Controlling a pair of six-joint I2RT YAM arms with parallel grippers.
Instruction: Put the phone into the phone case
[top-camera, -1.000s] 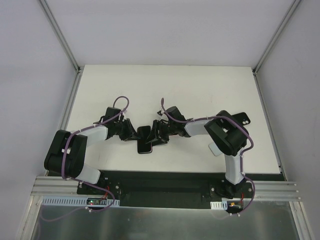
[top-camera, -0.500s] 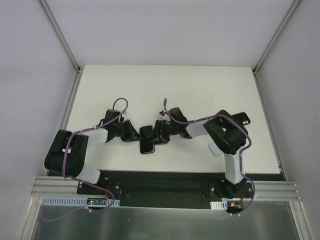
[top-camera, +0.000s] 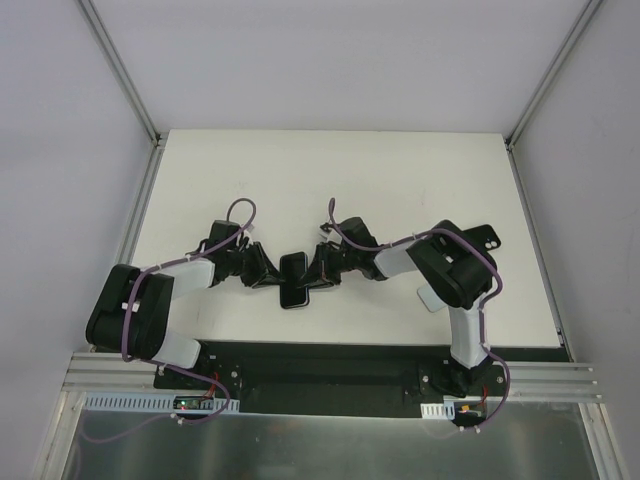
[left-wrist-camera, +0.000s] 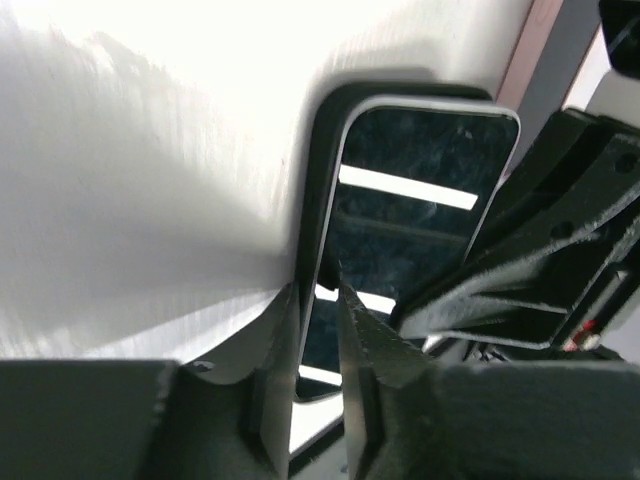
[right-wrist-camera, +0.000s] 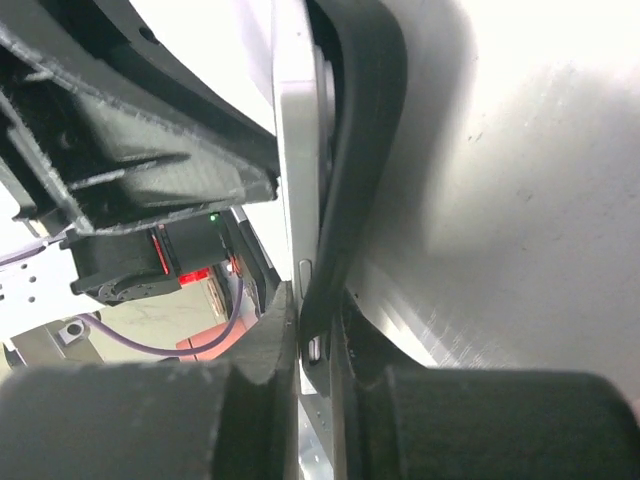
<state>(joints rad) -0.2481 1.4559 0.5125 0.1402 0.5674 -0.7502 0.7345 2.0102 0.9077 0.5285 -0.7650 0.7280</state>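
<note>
left fingers (left-wrist-camera: 272, 380): pinching phone (left-wrist-camera: 425, 190) edge
right fingers (right-wrist-camera: 265, 345): clamped on phone case (right-wrist-camera: 362, 140) rim
hidden: how far it's seated, can't tell
phone: dark glossy screen, silver frame, mid-table (top-camera: 330, 180), against case

White rectangular table (top-camera: 330, 180), edged on the left by a metal rail (top-camera: 143, 200), with a black strip (top-camera: 330, 362) along its near side. Near the centre, toward the near edge, the phone (top-camera: 292, 285) sits screen-up over the black phone case (left-wrist-camera: 320, 170), which is between phone and tabletop. At the far right lies a dark flat object (top-camera: 487, 236), partly hidden.
</note>
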